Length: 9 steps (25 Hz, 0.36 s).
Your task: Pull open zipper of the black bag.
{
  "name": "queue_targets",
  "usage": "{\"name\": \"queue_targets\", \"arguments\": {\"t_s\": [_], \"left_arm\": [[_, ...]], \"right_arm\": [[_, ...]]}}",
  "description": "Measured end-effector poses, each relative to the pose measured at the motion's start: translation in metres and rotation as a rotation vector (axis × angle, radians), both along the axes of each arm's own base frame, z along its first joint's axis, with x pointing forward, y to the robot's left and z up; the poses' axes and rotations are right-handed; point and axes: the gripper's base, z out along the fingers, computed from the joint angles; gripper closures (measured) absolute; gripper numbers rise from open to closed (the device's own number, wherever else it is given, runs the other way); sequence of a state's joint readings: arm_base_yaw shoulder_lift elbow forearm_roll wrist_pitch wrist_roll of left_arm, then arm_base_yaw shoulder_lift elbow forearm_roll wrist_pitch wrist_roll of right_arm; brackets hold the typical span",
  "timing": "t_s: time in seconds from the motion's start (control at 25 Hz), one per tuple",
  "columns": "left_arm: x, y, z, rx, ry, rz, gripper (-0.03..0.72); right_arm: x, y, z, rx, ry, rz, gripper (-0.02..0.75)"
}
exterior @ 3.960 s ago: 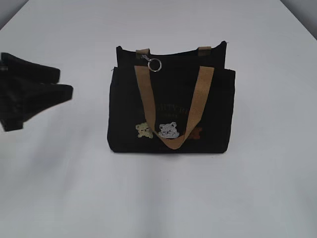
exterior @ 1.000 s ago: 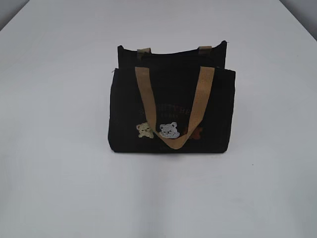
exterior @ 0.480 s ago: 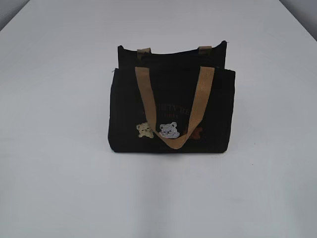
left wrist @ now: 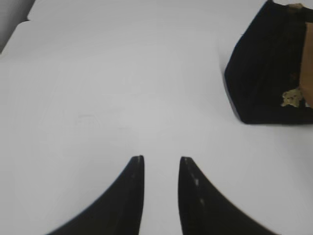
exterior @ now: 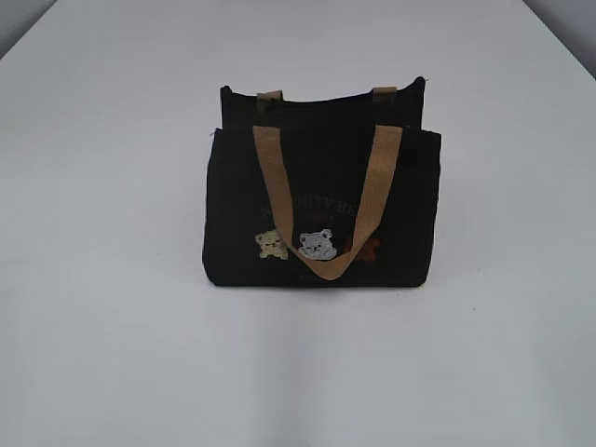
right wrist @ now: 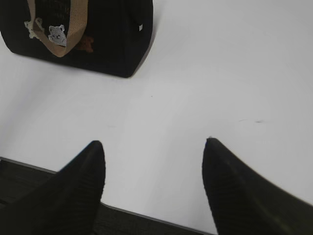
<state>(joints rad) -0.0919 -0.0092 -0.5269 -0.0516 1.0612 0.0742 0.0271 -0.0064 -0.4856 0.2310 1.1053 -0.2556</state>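
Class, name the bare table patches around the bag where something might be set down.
Bare table lies left, right, in front of and behind the black bag. Only the middle is taken. Left tool and right tool hang over empty surface.

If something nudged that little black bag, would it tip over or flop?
The black bag stands boxy and upright on a broad flat base, so it probably slides rather than tips. Its tan handle droops down the front, so the fabric likely gives when squeezed.

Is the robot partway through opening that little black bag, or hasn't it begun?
Hard to say from here. The black bag stands upright on the table, but its top zip line can't be made out. Nothing is in hand: the left gripper and right gripper hang empty, away from it.
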Motion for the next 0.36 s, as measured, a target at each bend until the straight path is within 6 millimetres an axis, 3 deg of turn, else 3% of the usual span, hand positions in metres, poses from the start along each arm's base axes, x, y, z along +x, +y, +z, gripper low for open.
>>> {"name": "queue_targets", "arguments": {"t_s": [0.36], "left_arm": [[0.0001, -0.0002, 0.0000, 0.000, 0.000, 0.019, 0.512]], "right_arm": [[0.0002, 0.0004, 0.0002, 0.004, -0.002, -0.006, 0.251]]}}
